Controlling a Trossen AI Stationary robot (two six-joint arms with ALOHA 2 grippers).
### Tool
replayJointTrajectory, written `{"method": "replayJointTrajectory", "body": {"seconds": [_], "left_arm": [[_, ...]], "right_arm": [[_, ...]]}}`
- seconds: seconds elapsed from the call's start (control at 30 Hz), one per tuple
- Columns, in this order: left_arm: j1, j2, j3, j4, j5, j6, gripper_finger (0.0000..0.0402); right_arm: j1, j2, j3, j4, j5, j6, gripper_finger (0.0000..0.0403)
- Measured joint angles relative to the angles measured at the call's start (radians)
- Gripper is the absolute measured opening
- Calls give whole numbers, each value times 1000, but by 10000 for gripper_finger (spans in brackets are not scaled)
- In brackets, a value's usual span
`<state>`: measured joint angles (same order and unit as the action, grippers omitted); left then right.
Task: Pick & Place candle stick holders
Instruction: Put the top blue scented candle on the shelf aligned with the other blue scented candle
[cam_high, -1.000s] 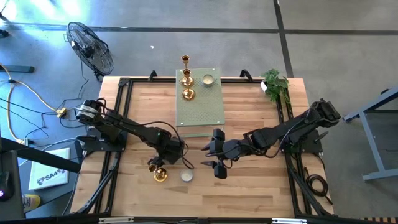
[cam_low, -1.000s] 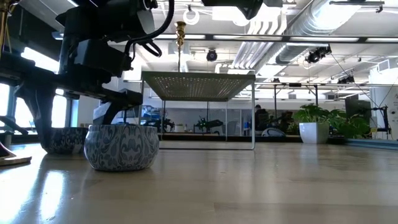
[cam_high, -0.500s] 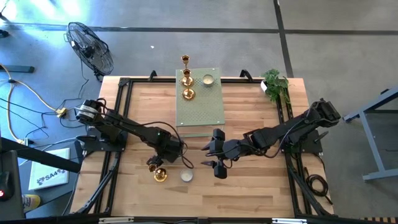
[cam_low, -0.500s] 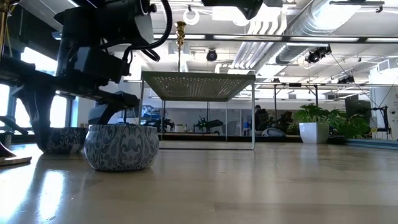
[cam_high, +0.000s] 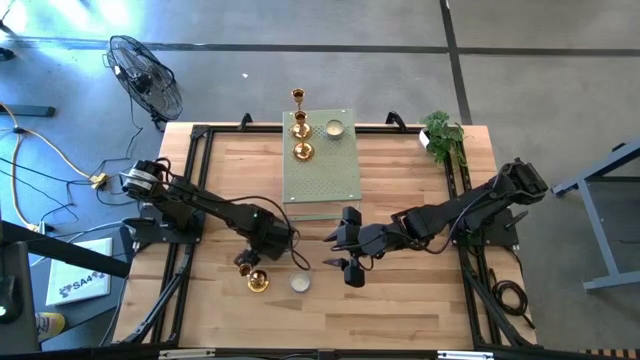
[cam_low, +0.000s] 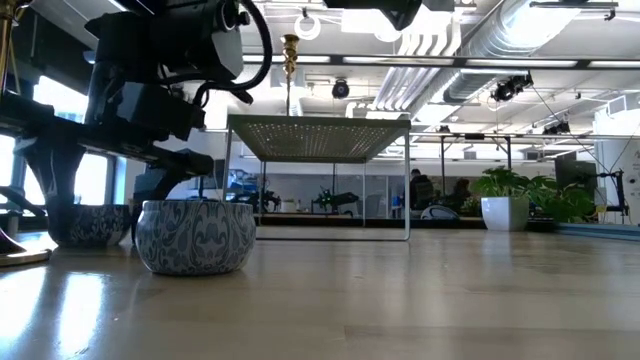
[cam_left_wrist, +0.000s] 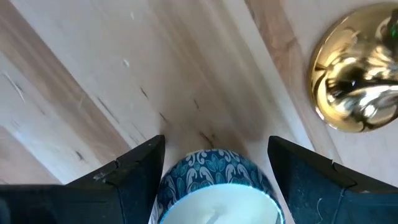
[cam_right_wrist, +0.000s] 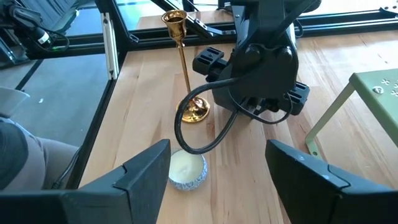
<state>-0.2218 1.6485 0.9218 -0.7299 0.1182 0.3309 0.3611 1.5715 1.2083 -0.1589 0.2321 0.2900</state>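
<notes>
We note the left gripper (cam_left_wrist: 214, 171) left of the table's centre, fingers spread around a patterned cup (cam_left_wrist: 217, 186); right gripper (cam_high: 345, 258) mid-table, fingers spread, empty.

Partly legible "SA4" on a white box (cam_high: 78, 285) beside the table's left edge.

Gold holder (cam_high: 258, 281) upright near front edge; patterned cup (cam_high: 299, 283) beside it; second cup (cam_left_wrist: 216, 190) between left fingers.
</notes>
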Motion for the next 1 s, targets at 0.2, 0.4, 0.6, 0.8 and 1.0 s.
{"method": "replayJointTrajectory", "body": {"seconds": [0.2, 0.4, 0.6, 0.8, 1.0], "left_arm": [[0, 0, 1, -29, -5, -21, 282], [0, 0, 1, -74, -6, -56, 282], [0, 0, 1, -86, -6, -67, 282], [0, 0, 1, -84, 19, -74, 282], [0, 0, 1, -81, 35, -75, 282]], "right_arm": [[0, 0, 0, 3, 0, -1, 259], [0, 0, 0, 7, 0, -1, 259], [0, 0, 0, 7, 0, -1, 259], [0, 0, 0, 6, 0, 0, 259], [0, 0, 0, 6, 0, -1, 259]]}}
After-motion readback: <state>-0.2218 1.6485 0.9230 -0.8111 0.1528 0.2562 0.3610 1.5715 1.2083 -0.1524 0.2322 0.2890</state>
